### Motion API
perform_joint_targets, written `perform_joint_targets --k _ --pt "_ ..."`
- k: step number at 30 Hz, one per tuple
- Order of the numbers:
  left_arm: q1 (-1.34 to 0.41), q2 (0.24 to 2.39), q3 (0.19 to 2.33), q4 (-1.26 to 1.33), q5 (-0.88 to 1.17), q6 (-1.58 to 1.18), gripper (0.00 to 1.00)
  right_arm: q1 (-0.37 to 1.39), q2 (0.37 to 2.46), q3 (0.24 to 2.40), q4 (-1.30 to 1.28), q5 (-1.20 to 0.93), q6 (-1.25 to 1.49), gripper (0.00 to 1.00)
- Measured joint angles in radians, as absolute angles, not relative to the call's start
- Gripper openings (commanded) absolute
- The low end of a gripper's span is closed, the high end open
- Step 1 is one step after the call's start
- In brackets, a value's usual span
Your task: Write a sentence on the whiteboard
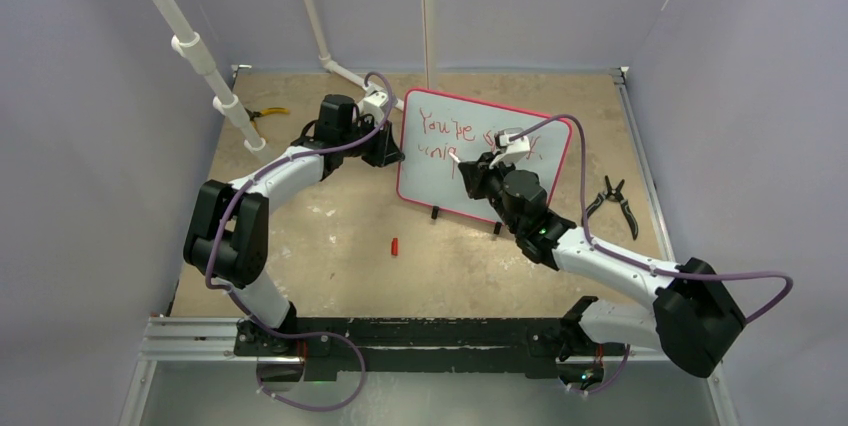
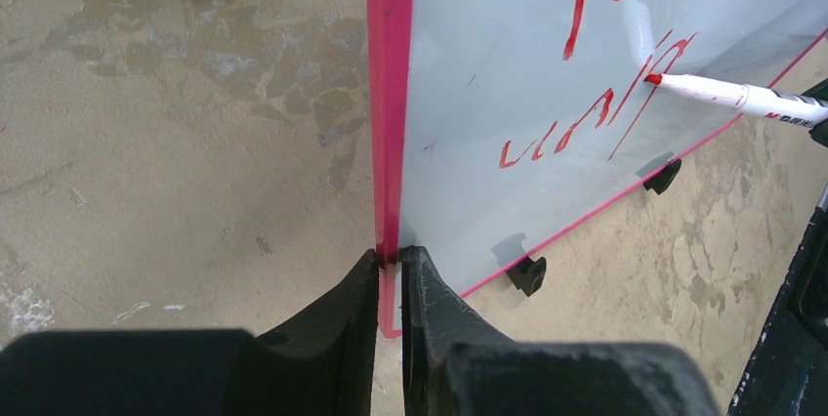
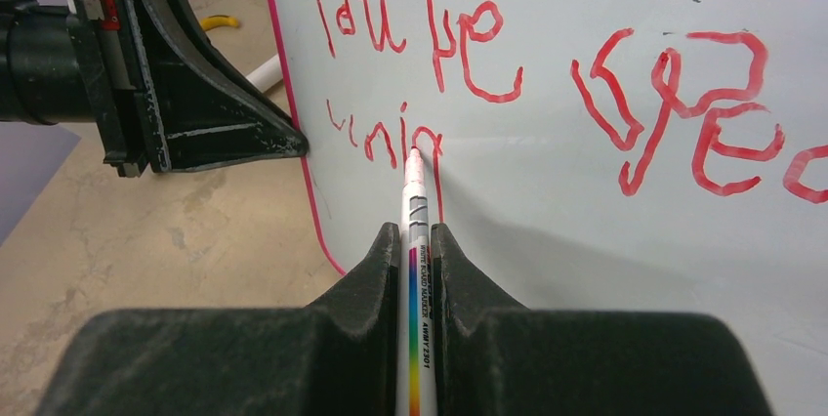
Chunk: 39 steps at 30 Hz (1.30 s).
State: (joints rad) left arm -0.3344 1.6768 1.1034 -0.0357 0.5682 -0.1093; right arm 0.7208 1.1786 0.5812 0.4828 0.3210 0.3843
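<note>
A rectangular white whiteboard with a thin red-pink frame (image 1: 432,182) stands upright on two small black feet (image 1: 435,213) in the upper middle of the overhead view, on the sandy brown bench (image 1: 330,236). The right arm lies across its lower right corner and covers part of the red handwritten sentence (image 1: 445,127), which runs in two lines.

Around it I count one small red cap (image 1: 394,246) lying alone in front of the board, one pair of black pliers (image 1: 615,201) to the right, one yellow-handled pair (image 1: 265,113) at upper left, and three white plastic pipes (image 1: 190,46) behind.

The left wrist view shows the left hand (image 2: 393,258) pinched shut on the board's red side edge. The right wrist view shows the right hand (image 3: 415,230) clamped on one white marker pen (image 3: 412,182), its red tip touching the lower line.
</note>
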Motion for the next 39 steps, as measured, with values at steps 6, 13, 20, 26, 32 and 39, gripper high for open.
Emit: perform_joint_targets --k 6,13,20,26,32,39 --pt "-0.334 1.677 1.103 -0.036 0.568 -0.109 0.00 0.721 1.174 0.581 0.467 0.321 0.385 0.00" --pt "-0.334 1.677 1.103 -0.036 0.568 -0.109 0.00 0.721 1.150 0.580 0.427 0.324 0.386 0.00" --pt "-0.334 1.677 1.103 -0.037 0.568 -0.109 0.00 0.721 1.129 0.580 0.407 0.325 0.389 0.00" --pt "-0.334 1.676 1.103 -0.038 0.567 -0.109 0.00 0.721 1.075 0.564 0.407 0.324 0.388 0.00" --pt "-0.334 1.675 1.103 -0.040 0.567 -0.109 0.00 0.721 1.055 0.562 0.404 0.361 0.390 0.00" --pt "-0.334 1.675 1.103 -0.041 0.564 -0.109 0.00 0.721 1.062 0.562 0.402 0.403 0.391 0.00"
